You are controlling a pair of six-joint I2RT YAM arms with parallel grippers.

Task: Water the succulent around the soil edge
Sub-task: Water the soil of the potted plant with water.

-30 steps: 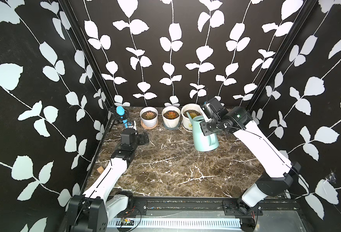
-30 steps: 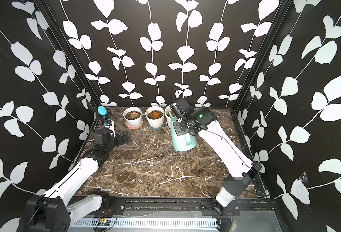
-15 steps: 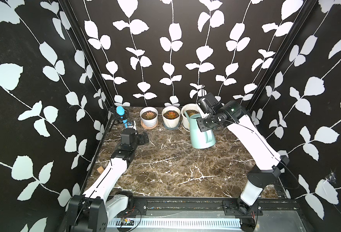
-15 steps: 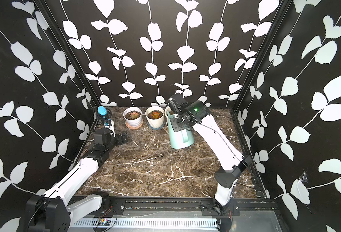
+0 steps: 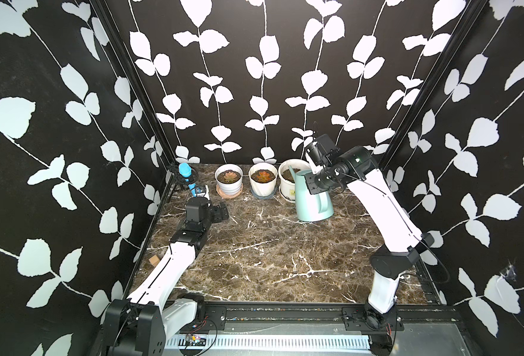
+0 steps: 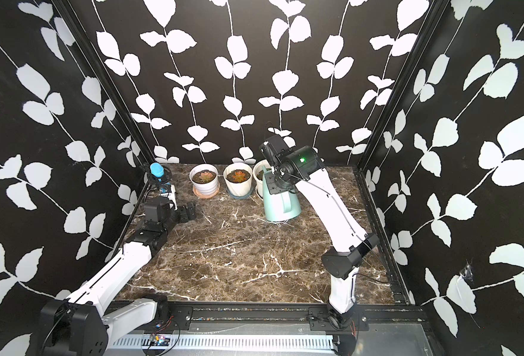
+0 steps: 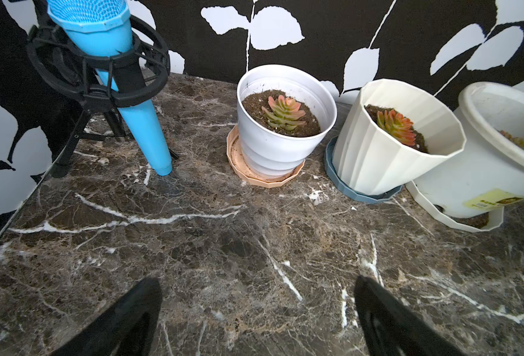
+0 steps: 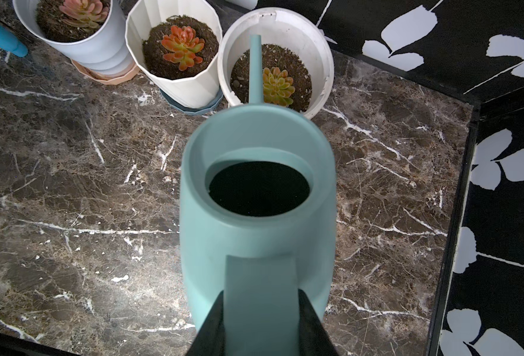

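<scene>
Right gripper (image 8: 261,296): clamped on the flat handle of the watering can (image 8: 257,234) — a dark finger presses each side of the handle strip.
Watering can: pale teal, roughly upright at the back right of the marble table (image 5: 270,262), just in front of the rightmost pot; in both top views its base sits at the marble, but whether it rests there or hangs just above cannot be told.
Spout (image 8: 255,67): thin and straight, reaching over the near rim of the round white pot (image 8: 328,61); it passes just beside the plant, with its tip above the far edge of the soil by the inner wall.
Task's succulent (image 8: 277,86): a yellow-green rosette with pink tips, sitting in dark soil in that round white pot, the rightmost of three along the back wall.
Middle pot (image 8: 192,89): ribbed and cream, on a blue-grey saucer (image 7: 362,194), holding an orange succulent (image 8: 182,46).
Left pot (image 7: 273,148): smooth and white, on a peach saucer (image 7: 254,175), holding a pink-green rosette.
Left gripper (image 7: 256,282): jaws spread wide over bare marble — low at the back left, pointing toward the pots and well apart from the can.
Blue microphone (image 7: 137,117): in a black shock mount on a small tripod in the back left corner, beside the left pot.
</scene>
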